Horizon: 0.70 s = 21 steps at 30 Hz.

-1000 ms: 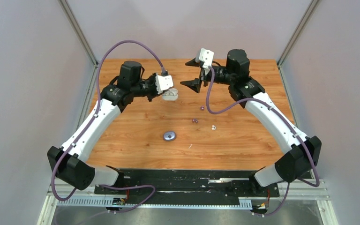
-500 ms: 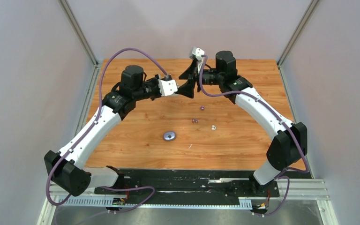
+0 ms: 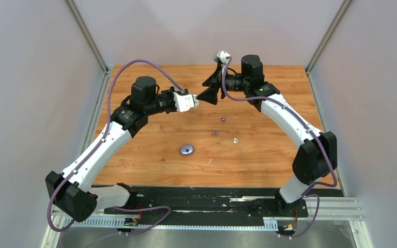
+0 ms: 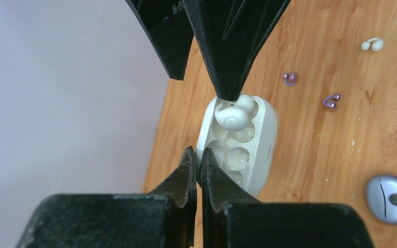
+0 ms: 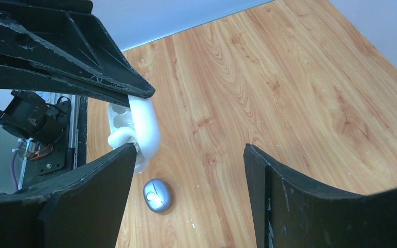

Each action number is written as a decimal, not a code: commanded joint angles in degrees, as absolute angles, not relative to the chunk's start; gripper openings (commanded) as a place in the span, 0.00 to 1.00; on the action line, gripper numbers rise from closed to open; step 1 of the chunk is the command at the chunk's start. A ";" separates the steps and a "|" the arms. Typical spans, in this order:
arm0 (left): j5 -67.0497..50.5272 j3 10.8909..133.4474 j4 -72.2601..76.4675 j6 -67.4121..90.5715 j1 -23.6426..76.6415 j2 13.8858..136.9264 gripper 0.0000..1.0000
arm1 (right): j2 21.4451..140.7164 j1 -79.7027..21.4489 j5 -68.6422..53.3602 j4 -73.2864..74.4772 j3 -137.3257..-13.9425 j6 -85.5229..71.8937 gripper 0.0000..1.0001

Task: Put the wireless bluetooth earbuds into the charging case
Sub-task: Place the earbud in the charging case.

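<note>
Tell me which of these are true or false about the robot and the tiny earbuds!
1. The left pincer grips the white charging case. True.
2. The silver case on the table is open. False: its lid is closed.
3. Two purple earbuds lie on the table. True.
4. The right pincer is shut tight. False: it is wide open, with one fingertip touching a white earbud inside the white charging case.
5. Every white bud is inside a case. False: a loose white earbud lies on the table.
</note>
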<state>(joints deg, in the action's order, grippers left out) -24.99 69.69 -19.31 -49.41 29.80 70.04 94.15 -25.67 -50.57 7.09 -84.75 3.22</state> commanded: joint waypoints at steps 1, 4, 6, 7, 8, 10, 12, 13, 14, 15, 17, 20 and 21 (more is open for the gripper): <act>-26.19 69.70 -15.25 -50.21 30.13 68.06 0.00 | 94.28 -25.31 -51.87 6.85 -85.19 3.61 0.75; -26.10 69.76 -15.25 -49.92 30.23 68.11 0.00 | 94.05 -25.31 -52.71 7.01 -85.12 3.86 0.75; -26.02 69.72 -15.25 -49.76 30.23 68.12 0.00 | 93.58 -25.31 -54.00 7.03 -85.10 4.06 0.75; -25.93 69.68 -15.27 -49.66 30.23 68.12 0.00 | 93.34 -25.36 -54.67 7.04 -85.12 4.12 0.75; -25.91 69.64 -15.29 -49.57 30.23 68.18 0.00 | 93.22 -25.50 -54.97 7.03 -85.16 4.13 0.75; -25.82 69.66 -15.06 -49.25 30.21 68.24 0.00 | 93.08 -25.96 -54.24 7.13 -85.26 4.32 0.75; -25.55 69.80 -14.78 -48.81 30.18 68.41 0.00 | 93.04 -26.26 -53.77 7.50 -85.17 4.81 0.75; -25.48 69.90 -14.73 -48.66 30.21 68.56 0.00 | 93.07 -26.34 -53.60 7.63 -85.11 4.98 0.75; -25.38 69.93 -14.80 -48.49 30.23 68.65 0.00 | 93.01 -26.45 -53.34 7.72 -84.99 5.08 0.75; -25.46 69.98 -14.83 -48.50 30.23 68.71 0.00 | 93.00 -26.54 -53.21 7.78 -84.88 5.10 0.75; -25.44 69.90 -14.85 -48.49 30.23 68.73 0.00 | 92.99 -26.86 -52.51 7.82 -84.95 5.10 0.76; -25.30 69.95 -15.25 -48.59 30.28 68.92 0.00 | 92.95 -27.48 -51.76 7.90 -85.63 5.13 0.77; -25.31 69.96 -15.41 -48.68 30.31 69.15 0.00 | 92.97 -27.66 -51.83 8.03 -85.94 5.10 0.78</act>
<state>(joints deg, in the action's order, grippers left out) -24.93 69.36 -17.72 -49.17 29.95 69.95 94.26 -26.63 -52.18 7.53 -84.75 4.25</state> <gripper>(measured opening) 0.027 0.766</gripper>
